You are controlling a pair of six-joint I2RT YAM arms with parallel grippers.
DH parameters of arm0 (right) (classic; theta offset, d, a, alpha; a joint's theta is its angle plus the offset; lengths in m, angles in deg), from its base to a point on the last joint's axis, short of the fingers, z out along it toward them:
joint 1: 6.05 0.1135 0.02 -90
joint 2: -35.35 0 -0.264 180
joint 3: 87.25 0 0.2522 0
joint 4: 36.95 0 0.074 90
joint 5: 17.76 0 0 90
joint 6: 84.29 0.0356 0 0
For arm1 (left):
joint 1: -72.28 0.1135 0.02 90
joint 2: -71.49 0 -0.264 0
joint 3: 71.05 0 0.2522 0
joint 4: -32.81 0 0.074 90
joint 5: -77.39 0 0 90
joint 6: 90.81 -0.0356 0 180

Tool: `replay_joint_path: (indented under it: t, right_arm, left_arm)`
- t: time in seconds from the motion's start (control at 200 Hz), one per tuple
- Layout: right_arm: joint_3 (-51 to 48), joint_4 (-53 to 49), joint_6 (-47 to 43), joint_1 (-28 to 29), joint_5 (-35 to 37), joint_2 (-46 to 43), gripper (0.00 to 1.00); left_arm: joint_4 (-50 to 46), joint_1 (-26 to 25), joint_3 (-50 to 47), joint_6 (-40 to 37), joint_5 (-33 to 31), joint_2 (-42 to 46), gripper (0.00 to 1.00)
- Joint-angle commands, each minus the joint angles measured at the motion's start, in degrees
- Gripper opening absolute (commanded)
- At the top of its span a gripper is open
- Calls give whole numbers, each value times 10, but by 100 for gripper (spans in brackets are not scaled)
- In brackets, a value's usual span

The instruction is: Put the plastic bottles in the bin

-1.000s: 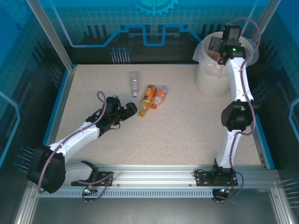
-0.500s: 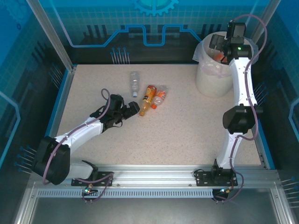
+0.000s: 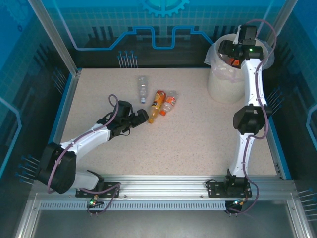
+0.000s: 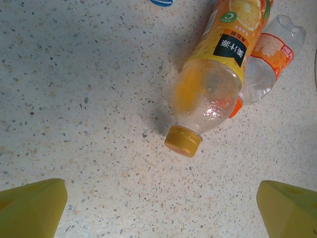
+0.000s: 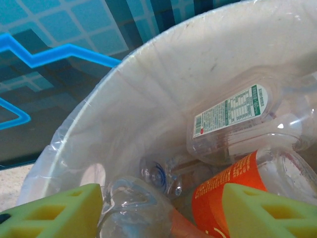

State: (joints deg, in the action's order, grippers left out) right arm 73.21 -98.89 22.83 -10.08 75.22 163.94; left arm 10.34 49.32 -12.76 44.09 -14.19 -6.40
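Ahead of my spread left gripper (image 4: 158, 213), the orange bottle (image 4: 213, 84) lies cap toward me, table (image 4: 74, 74) bare beside. My right gripper (image 5: 161, 213), parted, overhangs the bin (image 5: 163, 84).

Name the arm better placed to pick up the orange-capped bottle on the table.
Left. The left gripper sits open close to the orange-capped bottle, whose cap faces it. The right gripper hangs over the bin, far across the table.
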Motion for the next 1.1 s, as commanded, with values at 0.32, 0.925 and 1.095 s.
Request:
replay_joint_path:
  t: [0.32,0.925,1.095]
  right_arm:
    - [5,-48,-10,-7,-9,-35,77]
    - [-421,108,43,-4,-101,-403,100]
    - [-605,206,85,11,-153,-542,100]
  left_arm:
    - [3,-5,93,-117,63,-79,99]
    - [-92,-59,237,-231,-30,-245,97]
    - [-103,-59,266,-261,-33,-277,95]
